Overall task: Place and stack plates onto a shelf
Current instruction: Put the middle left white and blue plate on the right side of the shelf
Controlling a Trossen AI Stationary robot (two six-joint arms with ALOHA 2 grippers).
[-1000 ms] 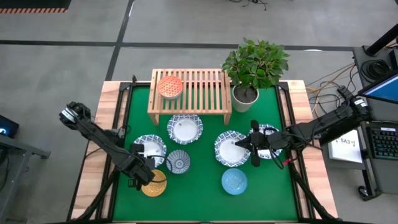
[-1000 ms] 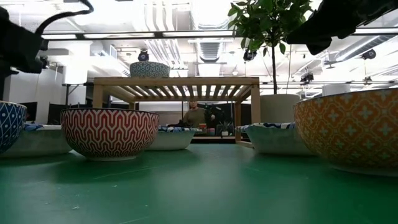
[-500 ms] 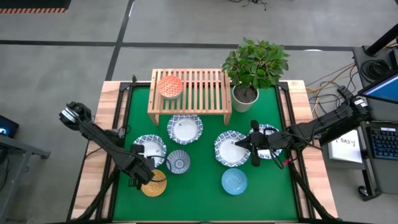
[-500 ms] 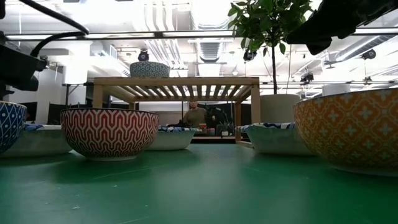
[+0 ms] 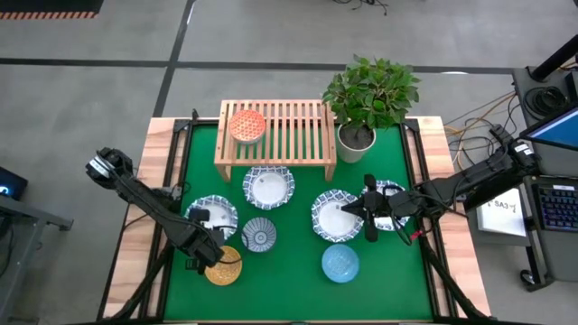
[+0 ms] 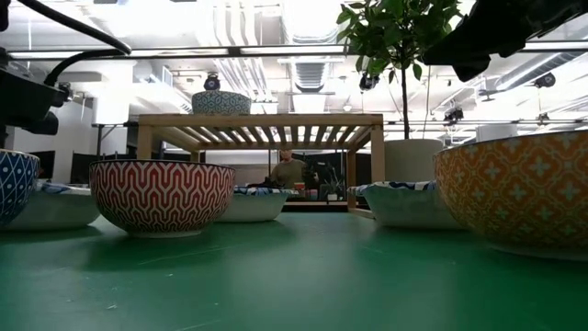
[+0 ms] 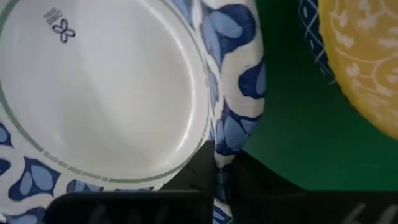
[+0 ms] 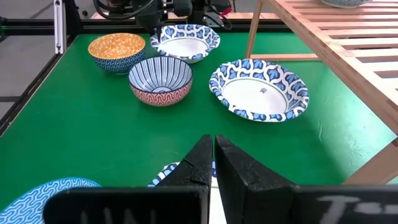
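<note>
Green felt covers the tabltop, sorry, the tabletop point(image 5: 289, 289), wood-framed, with dishes scattered across it. Nearest the front edge sit the light blue bowl point(image 5: 340, 263) and the yellow bowl point(image 5: 224, 267). Just past the yellow one, the left pincer point(image 5: 209, 240) has clamped onto the rim of a white blue-rimmed plate point(image 5: 214, 215); the wrist view shows dark fingers point(image 7: 225, 177) nipping that patterned edge, plate resting on the felt. Over on the other side, the right pincer point(image 5: 370, 217) is clenched with nothing in it, hanging between two more white blue-rimmed plates. Farther back, the wooden shelf point(image 5: 289, 131) carries just the orange bowl point(image 5: 247, 125), a potted plant point(image 5: 368, 95) beside it. Looks like the grasp step: next comes a lift clear of the neighbouring striped bowl point(image 5: 259, 235), then a carry to the slats.
</note>
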